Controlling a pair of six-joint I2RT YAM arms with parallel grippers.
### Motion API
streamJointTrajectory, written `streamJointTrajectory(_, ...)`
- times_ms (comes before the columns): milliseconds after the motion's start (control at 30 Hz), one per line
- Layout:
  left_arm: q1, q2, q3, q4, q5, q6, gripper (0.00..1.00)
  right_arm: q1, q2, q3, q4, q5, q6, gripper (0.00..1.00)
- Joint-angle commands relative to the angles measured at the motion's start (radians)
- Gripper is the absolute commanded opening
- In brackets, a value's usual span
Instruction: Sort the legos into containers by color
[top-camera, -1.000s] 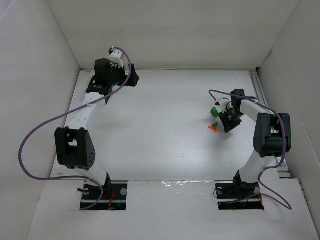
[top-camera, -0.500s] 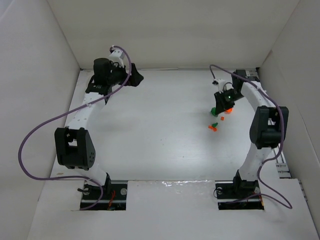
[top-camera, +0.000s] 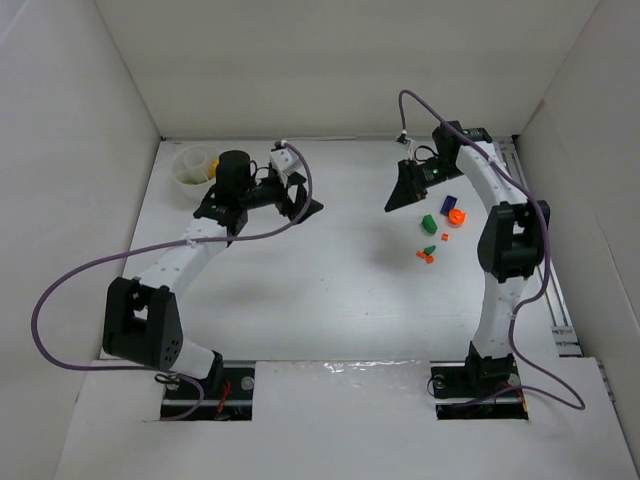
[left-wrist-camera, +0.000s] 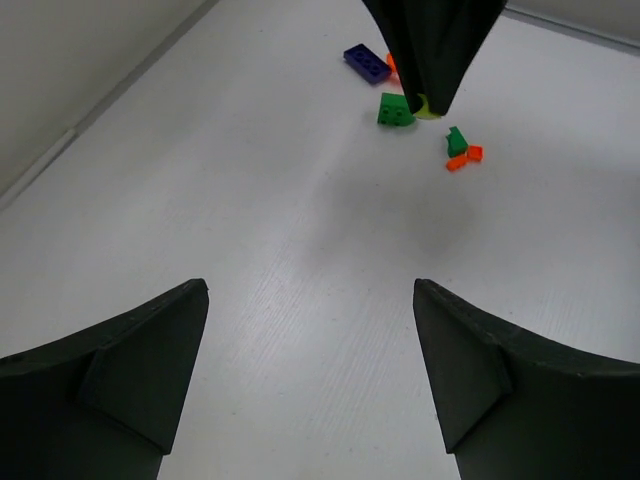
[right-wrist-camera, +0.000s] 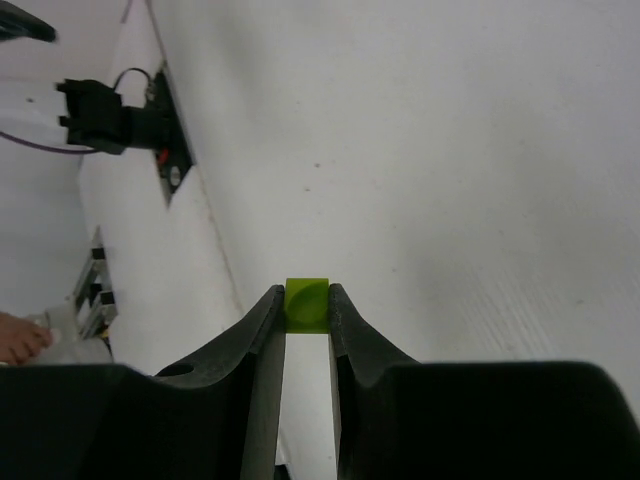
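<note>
1. The right gripper (right-wrist-camera: 306, 312) hangs above the table (top-camera: 330, 280), right of centre. I see its fingers nearly closed, pinching a lime brick (right-wrist-camera: 306, 303) at the very tips. The brick is clear of the surface.

2. The left gripper (left-wrist-camera: 310, 300) points across the table toward the right gripper and is well apart from it. I see its fingers spread wide with nothing between them.

3. The bowl (top-camera: 183, 178) sits at the far left corner, just behind the left arm's wrist. Something yellow lies inside. From the top view I cannot tell which section it occupies.

4. The loose legos lie on the table beside the right arm, nearer the bases than the right gripper.
- A blue brick (top-camera: 447, 203) lies farthest back, with an orange brick (top-camera: 456, 216) just beside it.
- A green brick (top-camera: 428, 222) lies near both.
- A small green piece (top-camera: 430, 249) lies closer in, and seems to touch a small orange piece (top-camera: 424, 257).
- A tiny orange piece (top-camera: 445, 236) lies between the two groups.
</note>
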Motion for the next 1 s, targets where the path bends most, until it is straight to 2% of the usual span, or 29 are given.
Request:
streamJointTrajectory(0,-0.02,-0.075,-0.071,0.17,0.036,0.131,0.8,0.012,0.01,0.053,-0.058,-0.183,-0.035,0.1)
streamJointTrajectory(167,-0.077,-0.084,-0.151,0.3,0.029,0.131,0.68,0.022,0.032,0.085,-0.058,-0.287,-0.045,0.09)
streamJointTrajectory(267,-0.128,-0.084,-0.183,0.388,0.016,0.111,0.67,0.044,0.032,0.085,-0.058,-0.354,-0.045,0.09)
streamJointTrajectory(433,-0.18,-0.084,-0.227,0.494,0.007,0.111,0.57,0.072,0.012,0.051,-0.058,-0.483,-0.045,0.09)
streamJointTrajectory(633,-0.218,-0.121,-0.272,0.578,-0.012,0.077,0.42,0.083,-0.01,0.016,-0.058,-0.559,-0.034,0.09)
streamJointTrajectory(733,-0.258,-0.132,-0.284,0.594,-0.024,0.068,0.39,0.092,-0.021,-0.004,-0.049,-0.585,-0.023,0.09)
streamJointTrajectory(967,-0.32,-0.142,-0.306,0.615,-0.09,0.068,0.4,0.112,-0.03,0.005,-0.04,-0.585,0.007,0.07)
